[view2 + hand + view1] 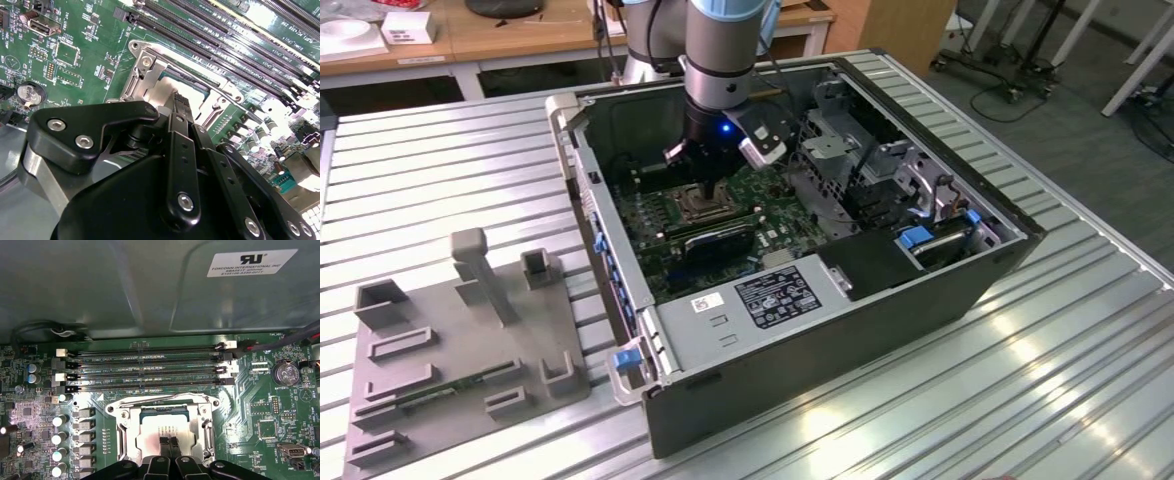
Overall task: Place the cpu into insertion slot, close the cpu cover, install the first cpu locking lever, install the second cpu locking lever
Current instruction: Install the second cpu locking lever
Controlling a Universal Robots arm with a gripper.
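Observation:
My gripper [711, 188] reaches down into the open computer case over the insertion slot [698, 207] on the green motherboard. In both wrist views the silvery cpu [150, 432] [165, 82] lies in the slot. The metal cpu cover [127, 427] [145, 62] lies flat around it as a frame. The gripper [168, 442] [178, 97] is shut, its two thin fingertips side by side with nothing between them, resting on or just above the cpu's top near its middle. I cannot make out the locking levers' positions.
Long black memory slots [145, 372] [200, 35] run beside the socket. A row of capacitors [59, 440] and a coin battery [285, 372] flank it. The case walls [787, 330] and power supply [767, 295] close in around. A grey fixture [454, 340] sits on the slatted table.

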